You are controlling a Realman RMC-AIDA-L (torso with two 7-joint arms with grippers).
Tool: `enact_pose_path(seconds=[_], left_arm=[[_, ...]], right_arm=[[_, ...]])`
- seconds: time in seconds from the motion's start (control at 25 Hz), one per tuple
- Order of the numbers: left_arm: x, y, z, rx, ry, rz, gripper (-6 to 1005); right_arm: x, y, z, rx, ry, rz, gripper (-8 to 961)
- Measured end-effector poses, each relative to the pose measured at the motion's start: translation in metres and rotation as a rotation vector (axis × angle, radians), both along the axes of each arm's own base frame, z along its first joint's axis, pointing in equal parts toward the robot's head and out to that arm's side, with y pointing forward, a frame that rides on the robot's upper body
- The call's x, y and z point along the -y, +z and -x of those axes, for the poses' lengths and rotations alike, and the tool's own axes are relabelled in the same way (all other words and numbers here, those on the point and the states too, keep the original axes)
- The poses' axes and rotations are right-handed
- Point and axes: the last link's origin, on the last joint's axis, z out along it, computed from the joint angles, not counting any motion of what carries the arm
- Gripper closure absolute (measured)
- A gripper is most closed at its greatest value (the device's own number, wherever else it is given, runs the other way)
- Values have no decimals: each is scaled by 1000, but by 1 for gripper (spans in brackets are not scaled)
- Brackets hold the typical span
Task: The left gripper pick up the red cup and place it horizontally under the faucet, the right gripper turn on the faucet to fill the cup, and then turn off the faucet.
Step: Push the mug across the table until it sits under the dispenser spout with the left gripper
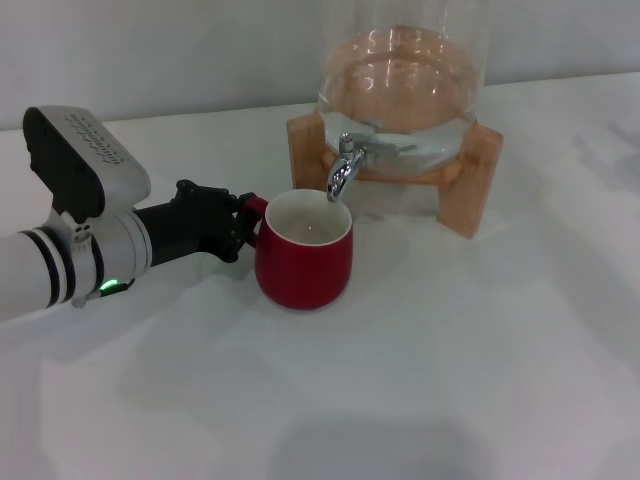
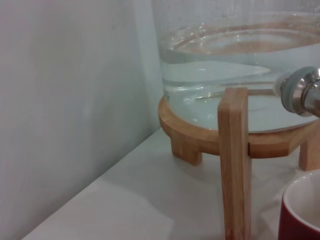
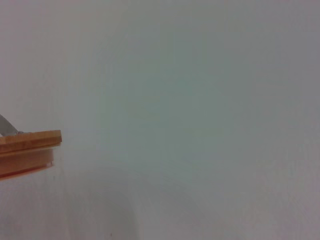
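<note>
The red cup (image 1: 303,262) stands upright on the white table, with its white inside directly below the spout of the chrome faucet (image 1: 345,170). My left gripper (image 1: 241,220), a black claw on an arm with a green light, reaches in from the left and is closed around the cup's small red handle. In the left wrist view the cup's rim (image 2: 300,215) shows at one corner and the faucet (image 2: 302,92) at the edge. No water runs from the spout. My right gripper is out of view.
The clear glass dispenser (image 1: 400,90) holds water and rests on a wooden stand (image 1: 478,180) at the back of the table, close to a pale wall. The stand's leg (image 2: 235,165) is near the cup. A corner of the stand (image 3: 27,145) shows in the right wrist view.
</note>
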Motion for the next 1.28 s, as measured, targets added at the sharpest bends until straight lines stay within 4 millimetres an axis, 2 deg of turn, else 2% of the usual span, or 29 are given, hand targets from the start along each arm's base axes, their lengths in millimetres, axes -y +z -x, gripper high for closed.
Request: enact_pose_path(seconds=[0.8,1.04,1.28], left_arm=[[2,-2,1,9,23,18,894],[3,-2,1,-1,10,25,745],[3,-3,1,0,10,26,668]], right_arm=[[1,-1,-1,0,-2,2,323],[2,0,-2,0,-5,1,323],[3,0,-2,0,-6,0,323]])
